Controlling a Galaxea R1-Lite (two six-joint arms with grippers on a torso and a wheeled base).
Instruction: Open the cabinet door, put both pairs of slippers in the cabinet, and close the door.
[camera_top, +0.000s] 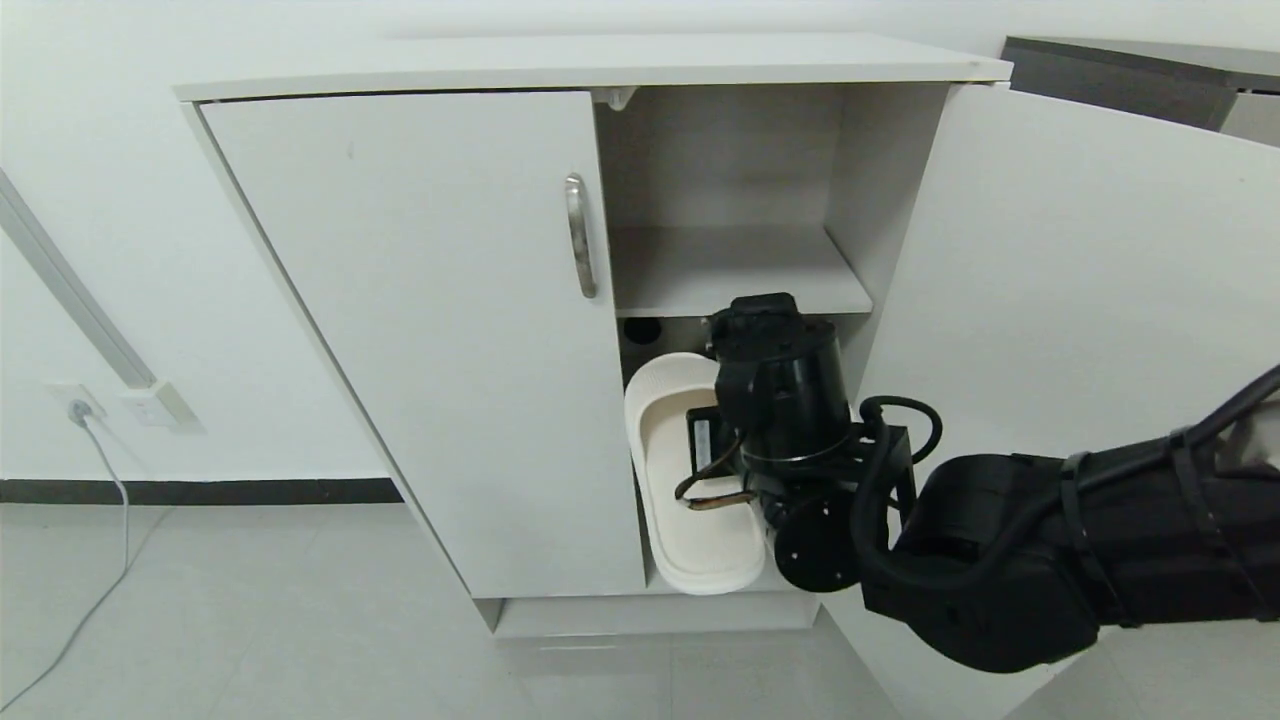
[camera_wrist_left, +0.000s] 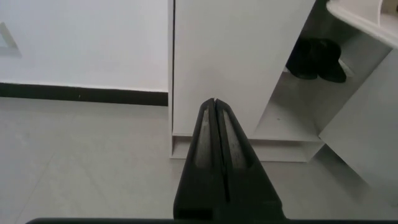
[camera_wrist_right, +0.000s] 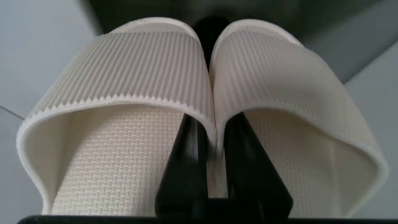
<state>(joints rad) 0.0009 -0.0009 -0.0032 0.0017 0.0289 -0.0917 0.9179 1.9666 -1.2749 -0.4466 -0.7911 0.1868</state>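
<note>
Head view: claw (camera_wrist_right: 214, 148) holds slippers (camera_top: 682, 545) beside door (camera_top: 430, 340) edge.

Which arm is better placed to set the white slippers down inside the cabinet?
Right. The right gripper clamps the white slippers in front of the open cabinet; the left gripper hangs shut outside.

Cream slippers (camera_wrist_right: 143, 74), ribbed straps, zigzag insoles; cabinet (camera_top: 400, 300) white; other pair (camera_wrist_left: 316, 59) blk.
</note>
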